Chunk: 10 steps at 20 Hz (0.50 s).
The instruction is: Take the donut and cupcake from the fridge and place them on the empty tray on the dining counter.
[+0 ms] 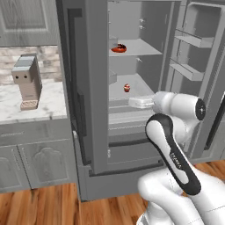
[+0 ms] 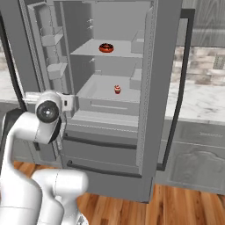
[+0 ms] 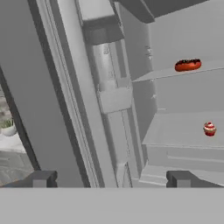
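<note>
The fridge (image 1: 94, 88) stands with both doors swung open. On its upper shelf lies the donut (image 1: 118, 48) (image 2: 106, 47) (image 3: 188, 65), orange-brown with dark icing. One shelf lower stands the small red cupcake (image 1: 127, 88) (image 2: 117, 89) (image 3: 209, 129). My gripper (image 3: 111, 179) is open, its two dark fingertips (image 3: 41, 178) wide apart with nothing between them. It hovers in front of the fridge opening, below shelf level and well short of both pastries. The tray and the dining counter are out of view.
The open doors carry shelf bins and jut toward me on either side. A coffee machine (image 1: 27, 81) sits on the marble wall counter (image 1: 48, 105) over grey cabinets. Below is wooden floor (image 1: 52, 204).
</note>
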Motion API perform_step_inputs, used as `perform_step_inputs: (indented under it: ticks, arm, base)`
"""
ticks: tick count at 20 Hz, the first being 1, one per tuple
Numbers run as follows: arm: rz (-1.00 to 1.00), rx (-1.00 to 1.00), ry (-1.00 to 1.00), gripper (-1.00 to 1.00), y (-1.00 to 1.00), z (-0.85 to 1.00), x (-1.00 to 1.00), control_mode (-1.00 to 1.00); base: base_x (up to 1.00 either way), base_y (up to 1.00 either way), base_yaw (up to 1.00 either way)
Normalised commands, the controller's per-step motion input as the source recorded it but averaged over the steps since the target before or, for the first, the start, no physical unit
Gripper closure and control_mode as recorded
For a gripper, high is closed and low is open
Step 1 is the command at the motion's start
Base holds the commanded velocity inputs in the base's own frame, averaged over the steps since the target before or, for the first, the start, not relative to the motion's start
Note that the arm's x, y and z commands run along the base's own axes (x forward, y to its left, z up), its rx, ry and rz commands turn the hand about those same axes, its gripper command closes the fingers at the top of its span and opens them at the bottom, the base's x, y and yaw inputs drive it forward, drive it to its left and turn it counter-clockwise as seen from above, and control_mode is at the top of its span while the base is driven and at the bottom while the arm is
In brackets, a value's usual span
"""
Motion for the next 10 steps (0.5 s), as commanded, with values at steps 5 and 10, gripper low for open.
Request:
perform_step_inputs:
  ticks: [5,10]
  arm:
    - [0.00,0.05,0.09,-1.00,-0.26,0.00,0.49,-1.00]
    - [-0.01,0.11,0.27,-1.00,-0.38,-0.07,0.61,-1.00]
  base:
    - [0.00,0.00,0.00]
    - [0.00,0.00,0.00]
